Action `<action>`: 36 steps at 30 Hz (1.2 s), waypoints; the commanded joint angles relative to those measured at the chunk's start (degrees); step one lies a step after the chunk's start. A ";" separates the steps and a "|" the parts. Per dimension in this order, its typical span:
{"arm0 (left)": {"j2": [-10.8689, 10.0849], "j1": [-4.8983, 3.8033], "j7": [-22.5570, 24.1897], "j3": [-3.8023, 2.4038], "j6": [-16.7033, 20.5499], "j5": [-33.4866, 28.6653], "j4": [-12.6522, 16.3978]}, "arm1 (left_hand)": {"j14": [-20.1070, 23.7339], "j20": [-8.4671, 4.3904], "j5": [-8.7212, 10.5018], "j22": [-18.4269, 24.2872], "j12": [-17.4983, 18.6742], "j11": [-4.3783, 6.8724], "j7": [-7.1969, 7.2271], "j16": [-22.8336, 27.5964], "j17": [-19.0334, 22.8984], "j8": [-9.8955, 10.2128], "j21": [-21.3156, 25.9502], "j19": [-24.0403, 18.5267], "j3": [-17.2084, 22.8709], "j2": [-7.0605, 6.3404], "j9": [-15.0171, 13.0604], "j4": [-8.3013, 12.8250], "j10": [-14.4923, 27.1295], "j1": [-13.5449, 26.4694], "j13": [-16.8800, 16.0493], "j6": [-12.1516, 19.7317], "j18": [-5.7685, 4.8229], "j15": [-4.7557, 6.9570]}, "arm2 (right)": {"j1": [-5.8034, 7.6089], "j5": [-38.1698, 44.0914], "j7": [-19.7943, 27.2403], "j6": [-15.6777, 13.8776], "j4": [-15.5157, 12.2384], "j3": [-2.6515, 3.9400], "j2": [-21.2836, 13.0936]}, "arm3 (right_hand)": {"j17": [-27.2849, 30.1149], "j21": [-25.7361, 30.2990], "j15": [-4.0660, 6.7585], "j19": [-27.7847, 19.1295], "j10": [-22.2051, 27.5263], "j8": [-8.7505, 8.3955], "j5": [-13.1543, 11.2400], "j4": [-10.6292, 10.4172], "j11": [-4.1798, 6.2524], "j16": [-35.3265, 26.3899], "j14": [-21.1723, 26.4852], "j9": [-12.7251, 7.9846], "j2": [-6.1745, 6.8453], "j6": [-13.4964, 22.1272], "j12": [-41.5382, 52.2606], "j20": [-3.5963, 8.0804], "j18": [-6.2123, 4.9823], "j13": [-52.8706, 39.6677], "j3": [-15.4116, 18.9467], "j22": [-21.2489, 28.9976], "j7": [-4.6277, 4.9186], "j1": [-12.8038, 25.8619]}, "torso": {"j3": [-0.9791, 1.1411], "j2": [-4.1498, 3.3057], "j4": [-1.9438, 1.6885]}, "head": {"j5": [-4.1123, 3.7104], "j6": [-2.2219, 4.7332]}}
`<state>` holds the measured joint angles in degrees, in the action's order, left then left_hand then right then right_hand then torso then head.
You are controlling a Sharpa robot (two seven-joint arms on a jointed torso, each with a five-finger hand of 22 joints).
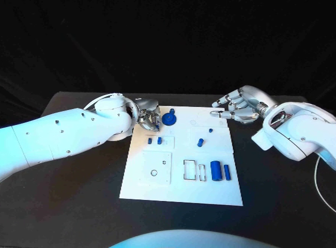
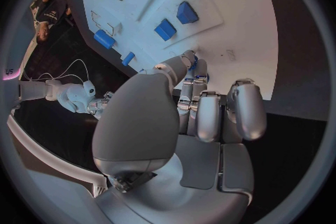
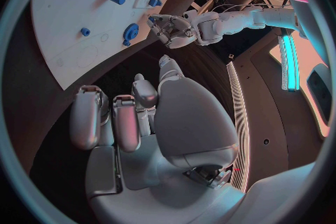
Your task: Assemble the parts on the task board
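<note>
Near edge of the task board (image 1: 181,194) is bare white from my seat; just beyond it the recessed slots and two upright-looking blue cylinders (image 1: 221,171) sit at the right near part of the plate.

Left hand (image 1: 148,116): fingers (image 2: 187,65) curled in at the far left corner of the board, tips closing on a small blue piece beside the blue gear (image 1: 170,120). In the right wrist view the gear (image 3: 131,31) sits right at those fingertips, touching the board. I read that as lying free, though contact is partly hidden by the fingers themselves.

Right hand (image 1: 239,108): hovers off the far right corner of the board, over the black table (image 1: 287,206). Fingers (image 3: 126,120) bent but apart, nothing in them, so released.

Outward from the left hand: two small blue blocks (image 1: 154,140) just near of it, seated side by side in the board; left wrist view shows them too (image 2: 176,21). A short blue peg (image 1: 201,142) lies mid-board, and a tiny blue piece (image 1: 211,129) beside it toward the far right.

White cable (image 1: 324,178) loops by the right arm.
</note>
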<state>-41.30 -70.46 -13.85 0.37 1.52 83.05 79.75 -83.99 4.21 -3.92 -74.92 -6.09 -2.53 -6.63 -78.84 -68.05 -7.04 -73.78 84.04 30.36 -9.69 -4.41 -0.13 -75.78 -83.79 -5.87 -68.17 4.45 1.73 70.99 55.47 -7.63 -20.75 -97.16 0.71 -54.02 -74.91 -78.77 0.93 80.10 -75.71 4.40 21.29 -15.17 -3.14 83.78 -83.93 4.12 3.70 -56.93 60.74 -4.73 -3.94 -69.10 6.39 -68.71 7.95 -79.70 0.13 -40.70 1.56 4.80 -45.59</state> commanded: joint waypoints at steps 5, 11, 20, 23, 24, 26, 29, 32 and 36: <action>0.60 0.10 0.19 0.15 -2.46 -0.33 -0.37 | -2.17 -0.45 -0.17 -1.01 0.36 0.20 0.00 -0.25 -0.02 -0.24 -0.29 0.74 0.10 0.30 -0.09 0.28 -0.65 0.50 -0.05 -0.25 -0.57 0.43 | -0.05 0.15 0.55 0.36 -0.06 0.00 0.04 | -6.28 -0.26 0.40 0.21 0.18 -0.22 0.17 -0.02 0.14 -0.21 -4.03 -0.06 -0.43 -0.34 0.23 0.05 -0.35 0.01 0.29 -0.02 0.07 -0.01 | -0.01 -0.02 0.06 | 0.07 -0.13; 0.89 0.17 0.02 0.27 -3.00 -0.32 -0.69 | -2.16 -0.46 -0.17 -0.99 0.38 0.21 0.00 -0.24 0.01 -0.23 -0.26 0.73 0.10 0.29 -0.09 0.31 -0.67 0.55 -0.05 -0.29 -0.56 0.44 | -0.05 0.15 0.57 0.37 -0.06 0.00 0.04 | -6.28 -0.26 0.40 0.21 0.18 -0.22 0.17 -0.02 0.14 -0.21 -4.03 -0.06 -0.43 -0.34 0.23 0.05 -0.35 0.01 0.29 -0.02 0.07 -0.01 | -0.01 0.00 0.00 | 0.05 -0.21; 1.32 0.38 -0.13 0.38 -3.30 -0.05 -1.13 | -2.16 -0.47 -0.16 -0.86 0.40 0.21 0.00 -0.23 0.04 -0.22 -0.10 0.67 0.10 0.28 -0.09 0.34 -0.68 0.60 -0.06 -0.30 -0.53 0.45 | -0.05 0.14 0.59 0.40 -0.04 0.00 0.03 | -6.28 -0.26 0.40 0.21 0.18 -0.22 0.17 -0.02 0.14 -0.21 -4.03 -0.06 -0.43 -0.34 0.23 0.05 -0.35 0.01 0.29 -0.02 0.07 -0.01 | -0.01 -0.02 0.02 | 0.06 -0.35; 1.36 0.41 -0.28 0.39 -3.50 0.02 -1.27 | -2.16 -0.47 -0.16 -0.86 0.40 0.21 0.00 -0.23 0.04 -0.22 -0.10 0.67 0.10 0.28 -0.09 0.34 -0.68 0.60 -0.06 -0.30 -0.53 0.45 | -0.05 0.14 0.59 0.42 -0.04 0.00 0.02 | -6.28 -0.26 0.40 0.21 0.18 -0.22 0.17 -0.02 0.14 -0.21 -4.03 -0.06 -0.43 -0.34 0.23 0.05 -0.35 0.01 0.29 -0.02 0.07 -0.01 | -0.01 0.02 0.04 | 0.09 -0.39; 1.36 0.42 -0.36 0.39 -3.60 0.04 -1.33 | -2.16 -0.47 -0.16 -0.86 0.40 0.21 0.00 -0.23 0.04 -0.22 -0.10 0.67 0.10 0.28 -0.09 0.34 -0.68 0.60 -0.06 -0.30 -0.53 0.45 | -0.05 0.13 0.59 0.42 -0.04 0.00 0.02 | -6.28 -0.26 0.40 0.21 0.18 -0.22 0.17 -0.02 0.14 -0.21 -4.03 -0.06 -0.43 -0.34 0.23 0.05 -0.35 0.01 0.29 -0.02 0.07 -0.01 | -0.01 0.02 0.04 | 0.09 -0.39; 1.37 0.43 -0.47 0.39 -3.79 0.07 -1.40 | -2.16 -0.47 -0.16 -0.86 0.40 0.21 0.00 -0.23 0.04 -0.22 -0.10 0.67 0.10 0.28 -0.09 0.34 -0.68 0.60 -0.06 -0.30 -0.53 0.45 | -0.05 0.13 0.59 0.43 -0.04 0.00 0.00 | -6.28 -0.26 0.40 0.21 0.18 -0.22 0.17 -0.02 0.14 -0.21 -4.03 -0.06 -0.43 -0.34 0.23 0.05 -0.35 0.01 0.29 -0.02 0.07 -0.01 | -0.02 0.01 0.00 | 0.07 -0.43; 1.41 0.43 -0.46 0.40 -3.80 0.10 -1.52 | -2.15 -0.47 -0.16 -0.79 0.43 0.22 0.01 -0.24 0.05 -0.21 -0.01 0.63 0.10 0.28 -0.09 0.37 -0.69 0.64 -0.07 -0.32 -0.51 0.45 | -0.05 0.12 0.60 0.44 -0.04 0.00 0.00 | -6.28 -0.26 0.40 0.21 0.18 -0.22 0.17 -0.02 0.14 -0.21 -4.03 -0.06 -0.43 -0.34 0.23 0.05 -0.35 0.01 0.29 -0.02 0.07 -0.01 | -0.02 0.01 -0.02 | 0.14 -0.46; 1.58 0.46 -0.40 0.41 -3.79 0.12 -1.70 | -2.16 -0.48 -0.15 -0.77 0.45 0.22 0.01 -0.28 -0.02 -0.19 0.02 0.62 0.10 0.26 -0.09 0.39 -0.70 0.68 -0.07 -0.32 -0.50 0.46 | -0.06 0.12 0.62 0.42 -0.04 0.00 0.01 | -6.28 -0.26 0.40 0.21 0.18 -0.22 0.17 -0.02 0.14 -0.21 -4.03 -0.06 -0.43 -0.34 0.23 0.05 -0.35 0.01 0.29 -0.02 0.07 -0.01 | -0.02 0.04 0.00 | 0.13 -0.43; 1.81 0.54 -0.42 0.42 -3.84 0.08 -1.96 | -2.14 -0.43 -0.16 -0.66 1.16 -0.05 -0.25 -0.35 -0.01 0.46 0.23 0.49 0.20 0.18 0.14 0.62 -0.04 1.23 0.06 0.36 -0.48 0.30 | -0.06 0.10 0.64 0.45 -0.04 0.00 0.03 | -6.28 -0.26 0.40 0.21 0.18 -0.22 0.17 -0.02 0.14 -0.21 -4.03 -0.06 -0.43 -0.34 0.23 0.05 -0.35 0.01 0.29 -0.02 0.07 -0.01 | -0.03 0.01 0.07 | 0.19 -0.43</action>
<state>-39.75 -70.26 -14.05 0.60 -0.65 83.05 77.92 -83.99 4.21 -3.71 -74.91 -5.09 -2.26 -6.65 -78.84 -68.07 -6.82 -73.78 84.04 30.64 -9.80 -4.39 0.16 -76.04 -83.20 -5.96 -68.12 4.45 1.73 70.98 55.40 -7.54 -20.74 -97.14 0.71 -54.03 -74.94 -78.77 0.93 80.10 -75.71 4.40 21.28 -15.17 -3.14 83.78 -83.92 4.12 3.70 -56.93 60.74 -4.73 -3.94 -69.10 6.39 -68.71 7.95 -79.70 0.11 -40.68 1.56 4.94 -45.99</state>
